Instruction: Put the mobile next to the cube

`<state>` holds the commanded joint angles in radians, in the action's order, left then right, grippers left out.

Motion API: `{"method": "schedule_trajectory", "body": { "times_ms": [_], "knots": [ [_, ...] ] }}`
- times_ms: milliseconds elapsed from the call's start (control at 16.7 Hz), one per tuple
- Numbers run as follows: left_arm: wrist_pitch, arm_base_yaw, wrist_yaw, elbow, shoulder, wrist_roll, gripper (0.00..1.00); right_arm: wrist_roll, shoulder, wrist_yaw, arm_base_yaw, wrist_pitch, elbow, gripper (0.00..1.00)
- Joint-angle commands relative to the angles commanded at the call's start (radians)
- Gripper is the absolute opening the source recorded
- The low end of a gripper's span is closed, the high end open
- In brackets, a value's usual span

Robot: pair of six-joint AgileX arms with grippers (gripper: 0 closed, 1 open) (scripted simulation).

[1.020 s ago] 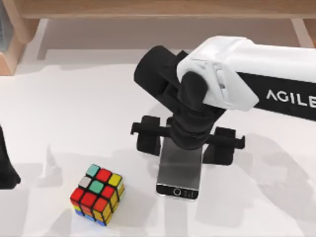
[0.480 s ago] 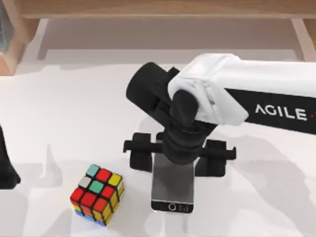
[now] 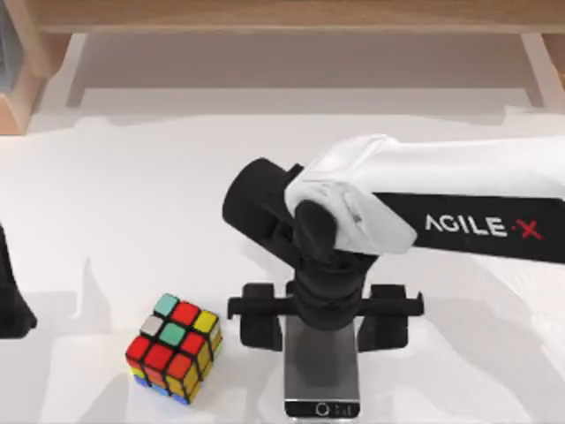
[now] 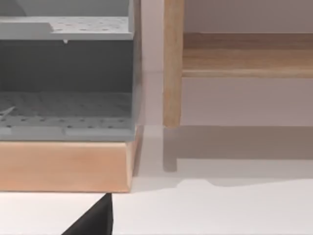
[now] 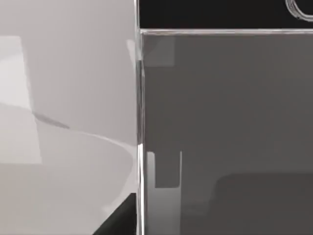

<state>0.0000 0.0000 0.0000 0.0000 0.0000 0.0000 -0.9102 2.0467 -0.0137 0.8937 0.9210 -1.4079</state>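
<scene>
Right gripper [image 3: 323, 329] fingers apparently clamping the mobile [image 3: 322, 378].

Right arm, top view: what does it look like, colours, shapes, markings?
The right arm has a white shell with a black side panel carrying white "AGILE·X" lettering and a red X. Its wrist is a bulky black rounded housing. The right gripper is black: a wide crossbar with two blocky fingers. No cables are visible. The left arm appears as a black shape at the table's left edge.

bare table [image 3: 115, 177] left; cube [image 3: 174, 347] beside mobile [image 3: 322, 382]
</scene>
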Motion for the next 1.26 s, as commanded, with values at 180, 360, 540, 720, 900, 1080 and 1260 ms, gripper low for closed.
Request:
{"method": "schedule_trajectory", "body": {
  "times_ms": [180,360,540,720,900,1080,1260],
  "knots": [
    [0.0,0.0,0.0,0.0,0.0,0.0,1.0,0.0,0.0,0.0,0.0,0.0,0.0,0.08],
    [0.0,0.0,0.0,0.0,0.0,0.0,1.0,0.0,0.0,0.0,0.0,0.0,0.0,0.3],
    [0.0,0.0,0.0,0.0,0.0,0.0,1.0,0.0,0.0,0.0,0.0,0.0,0.0,0.53],
    [0.0,0.0,0.0,0.0,0.0,0.0,1.0,0.0,0.0,0.0,0.0,0.0,0.0,0.75],
    [0.0,0.0,0.0,0.0,0.0,0.0,1.0,0.0,0.0,0.0,0.0,0.0,0.0,0.98],
    [0.0,0.0,0.0,0.0,0.0,0.0,1.0,0.0,0.0,0.0,0.0,0.0,0.0,1.0],
    [0.0,0.0,0.0,0.0,0.0,0.0,1.0,0.0,0.0,0.0,0.0,0.0,0.0,1.0]
  ]
}}
